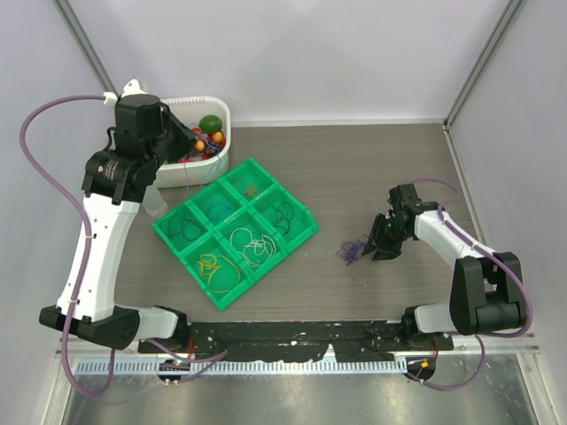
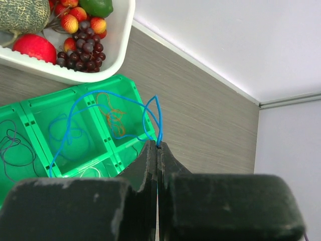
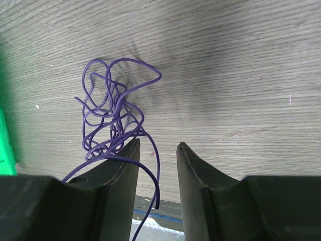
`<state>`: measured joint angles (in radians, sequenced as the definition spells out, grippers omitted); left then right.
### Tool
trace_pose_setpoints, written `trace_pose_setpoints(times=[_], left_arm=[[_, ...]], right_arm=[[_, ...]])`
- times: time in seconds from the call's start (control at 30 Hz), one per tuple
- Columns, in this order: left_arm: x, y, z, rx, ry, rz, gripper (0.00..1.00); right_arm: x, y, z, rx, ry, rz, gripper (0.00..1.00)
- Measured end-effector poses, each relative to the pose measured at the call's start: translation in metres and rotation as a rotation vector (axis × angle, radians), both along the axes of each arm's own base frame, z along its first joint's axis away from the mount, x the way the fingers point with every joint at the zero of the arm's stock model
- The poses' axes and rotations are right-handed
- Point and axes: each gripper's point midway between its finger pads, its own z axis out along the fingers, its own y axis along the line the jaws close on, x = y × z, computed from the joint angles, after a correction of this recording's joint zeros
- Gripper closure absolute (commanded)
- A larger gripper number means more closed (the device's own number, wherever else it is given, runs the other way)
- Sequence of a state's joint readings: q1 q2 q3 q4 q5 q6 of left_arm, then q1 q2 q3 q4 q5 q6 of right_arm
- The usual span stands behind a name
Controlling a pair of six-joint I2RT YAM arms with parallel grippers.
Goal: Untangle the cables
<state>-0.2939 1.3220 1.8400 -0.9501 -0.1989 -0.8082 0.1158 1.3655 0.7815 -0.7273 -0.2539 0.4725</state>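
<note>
Left claw (image 2: pixel 158 149) pinched shut on blue cable (image 2: pixel 100 98), loop trailing into green tray (image 2: pixel 30 108) at 8 o'clock | risk: a pull may snag orange loops (image 2: pixel 114 118) beneath | right claw (image 3: pixel 157 145) open, purple tangle (image 3: pixel 108 115) on table (image 3: pixel 241 75) at its 11 o'clock, one strand between jaws | risk: tugging it may tighten the knot

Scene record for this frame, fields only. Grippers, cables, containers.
left gripper: shut on blue cable, lifted above tray
right gripper: open, low over table, one purple strand between the fingers
purple tangle: on bare table, right of tray
tray: green, divided into cells; orange, blue, black, white and yellow loops inside
bin: white, behind tray, holds fruit
task state: purple still knotted, blue not released
</note>
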Motion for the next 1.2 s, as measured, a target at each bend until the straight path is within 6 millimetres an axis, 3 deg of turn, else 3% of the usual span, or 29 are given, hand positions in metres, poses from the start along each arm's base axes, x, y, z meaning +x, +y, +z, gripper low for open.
trace_pose_setpoints(times=[0.1, 0.2, 0.47, 0.57, 0.67, 1.2], left_arm=[[0.006, 0.000, -0.009, 0.002, 0.011, 0.004, 1.00], [0.010, -0.001, -0.030, 0.008, 0.055, 0.005, 1.00], [0.024, -0.002, -0.119, 0.015, 0.267, 0.035, 1.00], [0.018, -0.002, -0.157, 0.010, 0.358, 0.057, 1.00], [0.012, 0.000, -0.183, 0.007, 0.421, 0.081, 1.00], [0.013, 0.001, -0.268, 0.059, 0.663, 0.115, 1.00]], right_arm=[[0.000, 0.000, -0.001, 0.000, 0.006, 0.000, 0.59], [0.000, 0.000, -0.002, 0.002, 0.009, 0.001, 0.59], [0.000, 0.001, -0.002, 0.003, 0.006, 0.001, 0.59], [0.000, 0.001, -0.002, 0.003, 0.006, 0.001, 0.59], [0.000, 0.001, -0.002, 0.003, 0.006, 0.001, 0.59], [0.000, 0.002, -0.001, 0.013, 0.005, 0.004, 0.59]])
